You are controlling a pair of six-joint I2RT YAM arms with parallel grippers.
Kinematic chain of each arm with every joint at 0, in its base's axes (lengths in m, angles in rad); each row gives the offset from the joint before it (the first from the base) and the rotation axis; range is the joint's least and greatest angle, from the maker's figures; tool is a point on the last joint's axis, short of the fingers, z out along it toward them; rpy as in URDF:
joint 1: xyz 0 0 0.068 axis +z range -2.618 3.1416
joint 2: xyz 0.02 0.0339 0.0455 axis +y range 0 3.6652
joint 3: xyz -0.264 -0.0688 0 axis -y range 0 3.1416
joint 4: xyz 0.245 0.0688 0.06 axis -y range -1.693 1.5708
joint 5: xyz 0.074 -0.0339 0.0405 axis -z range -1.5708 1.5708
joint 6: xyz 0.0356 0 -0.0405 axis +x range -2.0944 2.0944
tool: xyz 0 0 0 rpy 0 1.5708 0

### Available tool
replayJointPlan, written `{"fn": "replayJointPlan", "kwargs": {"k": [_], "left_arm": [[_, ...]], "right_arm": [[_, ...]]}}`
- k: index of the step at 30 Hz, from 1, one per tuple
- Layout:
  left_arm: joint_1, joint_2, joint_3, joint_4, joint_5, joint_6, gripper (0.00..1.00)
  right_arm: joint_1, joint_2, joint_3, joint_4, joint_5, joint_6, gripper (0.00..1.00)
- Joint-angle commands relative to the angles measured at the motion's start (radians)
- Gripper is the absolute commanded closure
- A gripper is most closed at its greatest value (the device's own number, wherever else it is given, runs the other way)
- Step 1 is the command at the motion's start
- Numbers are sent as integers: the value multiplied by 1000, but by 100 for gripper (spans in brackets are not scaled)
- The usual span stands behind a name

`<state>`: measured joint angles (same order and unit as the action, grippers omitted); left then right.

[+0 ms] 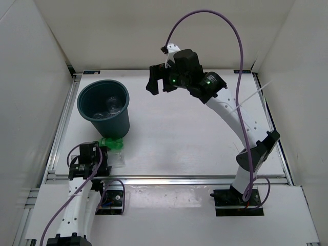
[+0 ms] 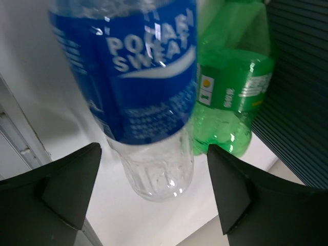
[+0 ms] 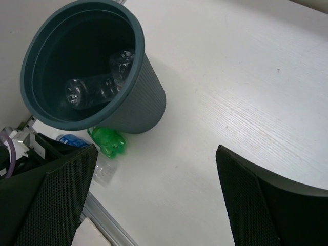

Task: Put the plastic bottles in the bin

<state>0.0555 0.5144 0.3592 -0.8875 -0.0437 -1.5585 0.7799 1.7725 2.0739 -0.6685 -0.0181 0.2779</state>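
L fingers [image 2: 72, 189] stood wide open astride blue-label bottle [image 2: 143, 87] on table [image 1: 179, 138], gripping nothing. Green bottle [image 2: 230, 92] lay just beside it, next to bin [image 1: 115, 125]. Two clear bottles [image 3: 97, 87] were inside bin. R fingers [image 3: 56, 200] open, empty. Bottles judged light, thin-walled, slippery: take hold mid-label.

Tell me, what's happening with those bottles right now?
Left hand open, either side of blue-label bottle. Right hand open, empty, raised. Two clear bottles in bin. Green bottle beside bin, crowding the blue one.
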Motion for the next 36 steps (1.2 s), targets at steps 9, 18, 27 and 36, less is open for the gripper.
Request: {"fn": "replayJointPlan", "kwargs": {"k": [9, 18, 27, 36], "left_arm": [[14, -27, -19, -51, -27, -14, 33], [14, -36, 220, -221, -84, -23, 47], [14, 15, 663, -444, -209, 24, 47], [14, 318, 955, -17, -260, 556, 46]], "right_arm": [[-63, -85, -31, -16, -3, -5, 0], [-82, -67, -31, -46, -13, 17, 0], [-91, -36, 0, -79, -13, 27, 0], [-100, -18, 0, -79, -22, 27, 0]]}}
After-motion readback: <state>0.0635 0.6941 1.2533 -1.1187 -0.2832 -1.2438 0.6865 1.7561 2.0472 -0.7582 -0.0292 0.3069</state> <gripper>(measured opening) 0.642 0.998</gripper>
